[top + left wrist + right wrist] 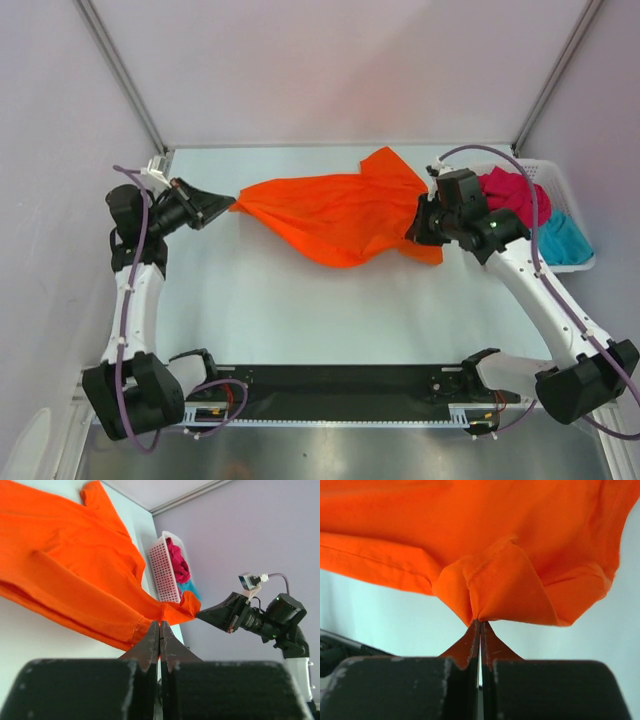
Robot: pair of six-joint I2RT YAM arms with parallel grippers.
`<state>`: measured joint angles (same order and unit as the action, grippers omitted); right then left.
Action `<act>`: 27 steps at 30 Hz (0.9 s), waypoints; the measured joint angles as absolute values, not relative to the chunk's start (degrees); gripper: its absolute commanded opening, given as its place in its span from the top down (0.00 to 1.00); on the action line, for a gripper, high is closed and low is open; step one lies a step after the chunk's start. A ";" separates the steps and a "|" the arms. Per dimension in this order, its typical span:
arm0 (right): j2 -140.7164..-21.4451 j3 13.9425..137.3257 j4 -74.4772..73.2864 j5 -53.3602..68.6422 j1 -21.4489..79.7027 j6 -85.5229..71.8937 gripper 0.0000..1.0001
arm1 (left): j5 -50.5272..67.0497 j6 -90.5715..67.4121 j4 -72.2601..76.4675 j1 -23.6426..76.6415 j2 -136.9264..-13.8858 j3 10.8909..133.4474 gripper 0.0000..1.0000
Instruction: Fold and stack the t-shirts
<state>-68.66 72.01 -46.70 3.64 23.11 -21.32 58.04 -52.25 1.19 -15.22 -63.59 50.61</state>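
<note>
The bright orange t-shirt [340, 215] hangs stretched between my two grippers above the pale table [300, 310]. My left gripper [232, 203] is shut on its left corner, seen in the left wrist view [159, 622] pinching the cloth [75, 575]. My right gripper [415, 232] is shut on its right edge, seen in the right wrist view [479, 620] pinching a fold of the cloth [485, 545]. The crimson red t-shirt [515, 192] and the teal blue t-shirt [560, 238] lie bunched in the basket at the right.
A white plastic lattice basket [568, 190] stands at the table's right edge, behind my right arm; it also shows in the left wrist view [162, 572]. Grey walls and metal posts close in the back and sides. A black rail [330, 385] runs along the near edge.
</note>
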 measured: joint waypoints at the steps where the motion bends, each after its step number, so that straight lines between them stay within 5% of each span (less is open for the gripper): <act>1: -68.36 71.35 -47.31 3.36 24.16 -21.98 1.00 | 57.60 -51.44 -0.14 -15.25 -62.08 49.82 1.00; 15: -63.22 68.03 -55.94 0.27 25.45 -25.50 0.96 | 50.00 -45.36 -15.99 -16.91 -57.65 44.53 1.00; 18: -60.47 67.81 -57.93 -0.89 25.45 -26.06 0.84 | 47.24 -44.49 -19.62 -18.55 -56.16 45.41 0.98; 22: -57.17 66.65 -60.12 -1.96 25.43 -26.85 0.81 | 44.86 -44.42 -22.13 -20.25 -54.70 45.78 0.95; 27: -56.99 66.43 -61.21 -2.17 25.43 -27.27 0.70 | 43.75 -44.27 -24.36 -20.47 -54.61 45.89 0.75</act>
